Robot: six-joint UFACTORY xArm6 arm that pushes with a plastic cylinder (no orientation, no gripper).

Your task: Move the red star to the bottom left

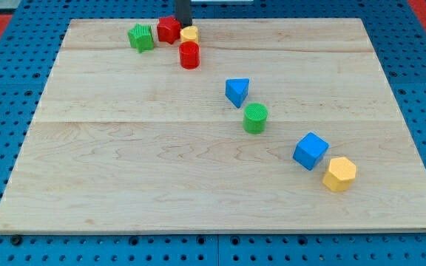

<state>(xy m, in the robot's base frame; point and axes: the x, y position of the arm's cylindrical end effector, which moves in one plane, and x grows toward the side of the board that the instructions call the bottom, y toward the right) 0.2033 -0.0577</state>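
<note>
The red star (pixel 168 29) lies near the view's top, left of centre, on the wooden board (pixel 124 170). My tip (pixel 183 24) comes down from the top edge and ends just right of the red star, between it and a small yellow block (pixel 190 34). A green star (pixel 140 37) lies just left of the red star. A red cylinder (pixel 189 55) stands just below the yellow block.
A blue triangular block (pixel 237 91) and a green cylinder (pixel 255 118) lie near the middle. A blue cube (pixel 310 151) and a yellow hexagonal block (pixel 339 174) lie at the lower right. A blue pegboard (pixel 6 96) surrounds the board.
</note>
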